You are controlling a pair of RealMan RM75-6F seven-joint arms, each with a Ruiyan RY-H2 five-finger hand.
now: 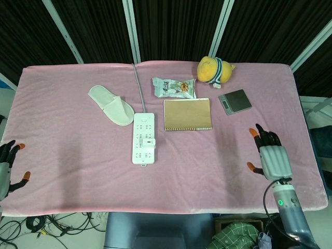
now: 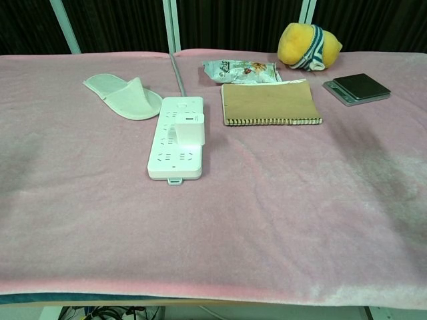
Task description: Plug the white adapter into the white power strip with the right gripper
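The white power strip (image 1: 143, 137) (image 2: 177, 135) lies lengthwise near the middle of the pink table, its grey cable running to the far edge. The white adapter (image 1: 148, 142) (image 2: 189, 133) stands plugged into the strip's right-hand row of sockets. My right hand (image 1: 270, 152) hovers far off at the table's right side with its fingers spread and nothing in it. At the far left edge of the head view my left hand (image 1: 7, 169) is also open and empty. Neither hand shows in the chest view.
A white slipper (image 1: 111, 104) lies left of the strip. A brown notebook (image 1: 187, 114), a snack packet (image 1: 174, 87), a yellow plush toy (image 1: 213, 69) and a small grey scale (image 1: 234, 101) sit behind and to the right.
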